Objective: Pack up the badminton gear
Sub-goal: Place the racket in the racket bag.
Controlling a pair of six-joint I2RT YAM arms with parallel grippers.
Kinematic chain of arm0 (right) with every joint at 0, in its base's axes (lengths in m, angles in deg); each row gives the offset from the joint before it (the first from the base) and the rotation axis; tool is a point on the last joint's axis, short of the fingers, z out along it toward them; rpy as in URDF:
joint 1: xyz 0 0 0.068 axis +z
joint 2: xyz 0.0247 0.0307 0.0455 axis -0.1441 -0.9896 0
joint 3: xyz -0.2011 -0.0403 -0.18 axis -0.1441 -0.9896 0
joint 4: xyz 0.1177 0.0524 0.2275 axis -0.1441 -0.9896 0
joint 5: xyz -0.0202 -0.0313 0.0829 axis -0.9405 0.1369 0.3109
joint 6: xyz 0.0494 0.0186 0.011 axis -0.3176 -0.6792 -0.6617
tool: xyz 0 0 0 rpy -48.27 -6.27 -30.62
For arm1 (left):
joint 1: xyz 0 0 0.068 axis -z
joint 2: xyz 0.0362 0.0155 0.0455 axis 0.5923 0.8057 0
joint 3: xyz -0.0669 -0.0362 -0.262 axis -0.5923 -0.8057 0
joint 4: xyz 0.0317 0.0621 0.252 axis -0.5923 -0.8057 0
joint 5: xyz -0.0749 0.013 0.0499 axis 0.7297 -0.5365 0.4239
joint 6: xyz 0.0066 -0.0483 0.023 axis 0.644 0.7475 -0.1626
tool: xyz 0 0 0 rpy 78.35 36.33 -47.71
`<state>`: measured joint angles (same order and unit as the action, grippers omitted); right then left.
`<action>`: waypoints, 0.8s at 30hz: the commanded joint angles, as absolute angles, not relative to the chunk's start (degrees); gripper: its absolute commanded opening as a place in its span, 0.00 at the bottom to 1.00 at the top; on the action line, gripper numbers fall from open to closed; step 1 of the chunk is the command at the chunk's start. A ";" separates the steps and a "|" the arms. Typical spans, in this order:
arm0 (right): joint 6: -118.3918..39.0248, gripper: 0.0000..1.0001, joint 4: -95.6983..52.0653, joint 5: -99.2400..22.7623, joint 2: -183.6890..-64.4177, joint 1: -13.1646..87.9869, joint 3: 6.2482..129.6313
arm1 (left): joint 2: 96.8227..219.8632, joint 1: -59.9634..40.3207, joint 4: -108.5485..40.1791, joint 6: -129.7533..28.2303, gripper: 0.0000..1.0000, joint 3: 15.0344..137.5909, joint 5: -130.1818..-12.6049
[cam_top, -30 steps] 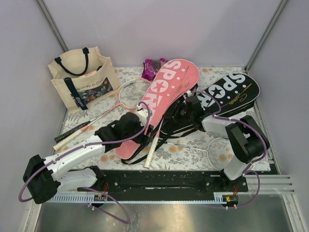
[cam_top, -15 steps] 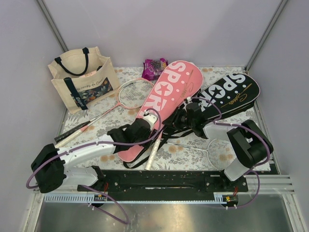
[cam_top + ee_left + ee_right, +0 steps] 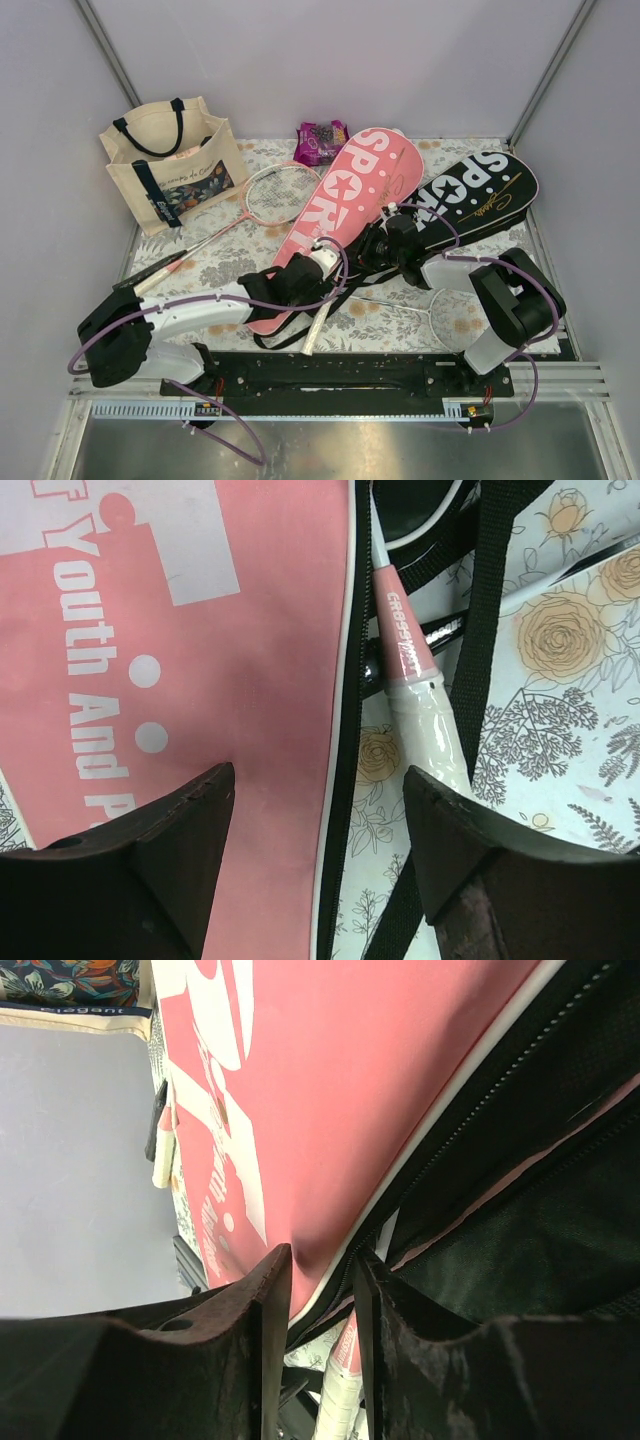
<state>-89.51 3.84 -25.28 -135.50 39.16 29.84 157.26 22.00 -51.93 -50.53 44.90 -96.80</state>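
The pink racket-shaped fabric cover, printed SPORT, lies along the middle of the floral-clothed table. In the overhead view its broad head points toward 1 o'clock and its narrow end toward 7 o'clock. It looks light, soft and floppy, with a smooth face that would likely slip out of a flat pinch. The piped, zipped rim is the firmest place to take it, and lifting one rim should gape the pocket rather than raise the whole cover. The right gripper is at that rim on the cover's 4 o'clock side, its jaws narrow and pinched on the edge, with dark lining showing open beside them. The left gripper hovers at the cover's 6 o'clock end with jaws wide, holding nothing and straddling the black-piped edge. One of its fingers is just beside a racket with a cream-wrapped grip and pink cone, which pokes out from under the cover. That racket is probably light and stiff, with its thin shaft and strings the fragile parts, so the wrapped grip is the sensible hold. A black racket-shaped cover lies just beside the pink one at 3 o'clock. A pink-framed racket lies at 9 o'clock and a white-framed racket head at 5 o'clock. Farther out, a cream canvas tote with navy handles stands at 10 o'clock and a small purple-pink snack packet lies at 11 o'clock.
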 commanded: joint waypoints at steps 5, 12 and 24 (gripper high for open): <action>-90.17 0.38 7.25 -24.52 -134.03 39.75 30.10 | 161.77 22.48 -48.94 -50.39 0.68 46.42 -103.38; -89.82 0.39 5.59 -24.17 -131.92 39.75 29.40 | 163.01 22.83 -49.65 -50.21 0.38 47.91 -106.37; -90.52 0.47 5.67 -26.01 -129.19 44.49 22.19 | 154.31 22.92 -50.61 -45.03 0.00 47.74 -100.31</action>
<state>-89.86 4.19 -25.26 -130.43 42.39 23.64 157.81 22.70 -52.95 -48.32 45.64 -102.53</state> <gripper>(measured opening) 0.464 0.023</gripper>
